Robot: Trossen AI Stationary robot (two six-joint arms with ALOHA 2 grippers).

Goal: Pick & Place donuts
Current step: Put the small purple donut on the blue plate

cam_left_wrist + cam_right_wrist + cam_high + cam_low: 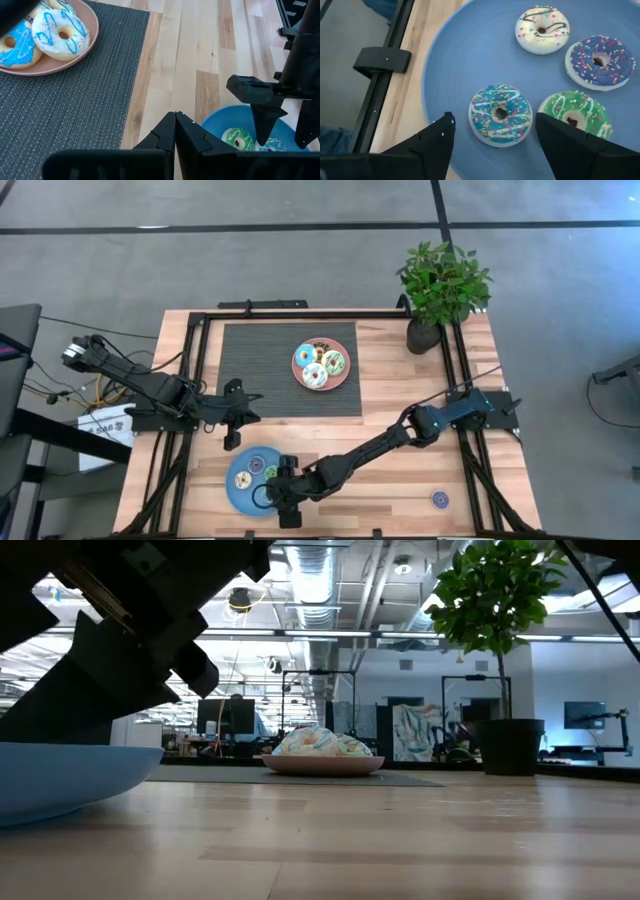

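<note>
A blue plate near the table's front edge holds small donuts: teal, green, purple and white. My right gripper hangs open just above the plate. Its fingers stand on either side of the teal donut, which lies flat on the plate, and a clear gap shows only on the left. A pink plate on the dark mat carries several larger iced donuts. One purple donut lies on the wood at the front right. My left gripper waits shut at the mat's left edge.
A potted plant stands at the far right corner. The dark ribbed mat covers the table's far middle. Black frame rails run along both sides. Bare wood lies between the blue plate and the lone purple donut.
</note>
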